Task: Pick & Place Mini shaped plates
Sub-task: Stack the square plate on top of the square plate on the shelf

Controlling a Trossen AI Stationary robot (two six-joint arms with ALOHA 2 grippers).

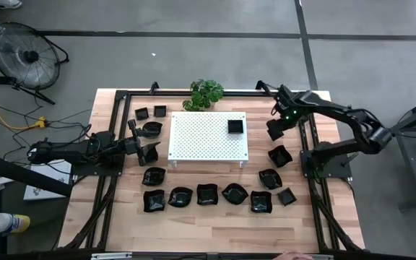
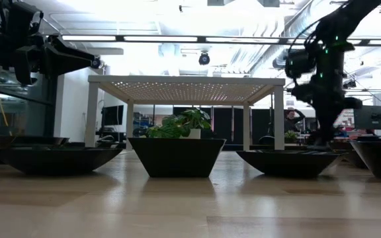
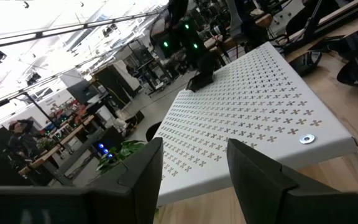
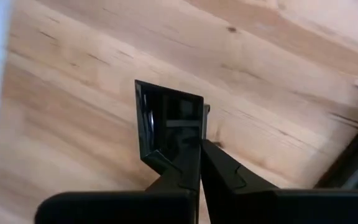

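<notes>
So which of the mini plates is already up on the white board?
Only the square plate, near the white perforated board's corner closest to the right gripper. All other plates rest on the wooden table, except the one held by the right gripper.

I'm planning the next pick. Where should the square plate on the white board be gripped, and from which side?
Probably by its rim, from straight above: the square plate lies flat, open side up, on the white board, so one thin raised edge fits between the jaws. The right gripper holds another plate by its rim this way.
</notes>
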